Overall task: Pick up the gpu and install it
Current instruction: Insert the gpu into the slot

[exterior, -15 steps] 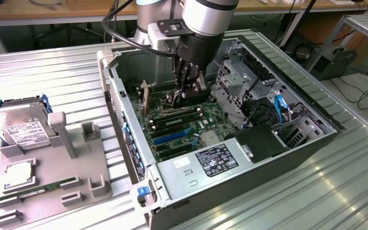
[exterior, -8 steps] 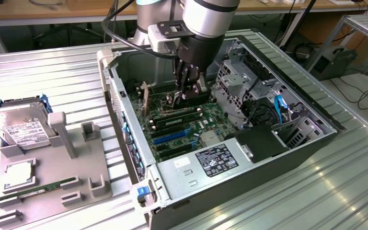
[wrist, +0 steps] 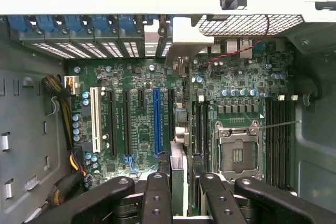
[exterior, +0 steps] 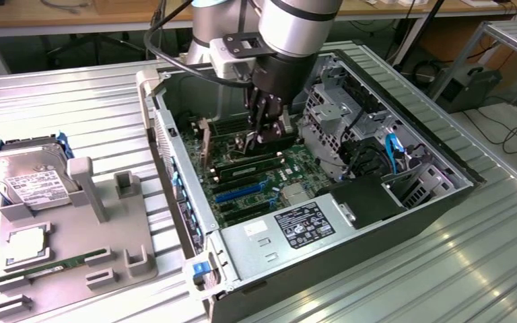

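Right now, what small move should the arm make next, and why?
Probably ease straight down: the gripper holds the gpu edge-on over the motherboard, just beside the blue slot, and the card does not look seated yet.

Gripper (exterior: 268,131), exterior view: fingertips sit low inside the computer case (exterior: 438,202), over the motherboard (exterior: 258,182); the arm's body hides the board area behind them.

Gpu (wrist: 179,145), wrist view: seen edge-on between the black fingers (wrist: 157,198); its lower end is covered by them and cut by the frame edge. Contact between pads and card cannot be judged. Whether its edge sits in a slot cannot be told.

Hard drive (exterior: 25,178), on the grey tray (exterior: 61,256) beside the case: label print too small to read; tray's near corner cut off by the frame.

Power supply (exterior: 303,225) label: unreadable.
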{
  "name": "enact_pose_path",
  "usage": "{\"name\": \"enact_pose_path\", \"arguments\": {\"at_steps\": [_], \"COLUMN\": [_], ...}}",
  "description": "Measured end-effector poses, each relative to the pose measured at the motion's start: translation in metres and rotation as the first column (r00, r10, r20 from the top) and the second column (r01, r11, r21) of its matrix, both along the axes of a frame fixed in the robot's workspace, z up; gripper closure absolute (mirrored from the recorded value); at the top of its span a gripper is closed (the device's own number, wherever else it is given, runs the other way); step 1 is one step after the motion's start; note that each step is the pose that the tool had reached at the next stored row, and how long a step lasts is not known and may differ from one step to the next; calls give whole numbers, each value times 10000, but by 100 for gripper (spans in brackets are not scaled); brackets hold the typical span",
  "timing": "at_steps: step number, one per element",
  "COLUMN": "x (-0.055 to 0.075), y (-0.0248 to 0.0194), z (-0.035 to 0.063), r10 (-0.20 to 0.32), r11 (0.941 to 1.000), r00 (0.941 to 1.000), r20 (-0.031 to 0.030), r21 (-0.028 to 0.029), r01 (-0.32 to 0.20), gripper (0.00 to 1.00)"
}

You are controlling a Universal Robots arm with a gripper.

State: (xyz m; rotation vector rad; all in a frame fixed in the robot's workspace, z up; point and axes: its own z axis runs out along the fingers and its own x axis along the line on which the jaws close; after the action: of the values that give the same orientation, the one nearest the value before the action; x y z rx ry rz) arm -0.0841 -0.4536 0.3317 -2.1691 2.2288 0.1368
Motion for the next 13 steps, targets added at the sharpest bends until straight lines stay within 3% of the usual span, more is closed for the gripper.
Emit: {"name": "enact_pose_path", "arguments": {"at_steps": [13], "x": [0], "y": [-85], "z": [-19], "r10": [1], "r11": [10000], "r00": [10000], "r20": [0], "r21": [0], "r01": [-1], "gripper": [74]}}
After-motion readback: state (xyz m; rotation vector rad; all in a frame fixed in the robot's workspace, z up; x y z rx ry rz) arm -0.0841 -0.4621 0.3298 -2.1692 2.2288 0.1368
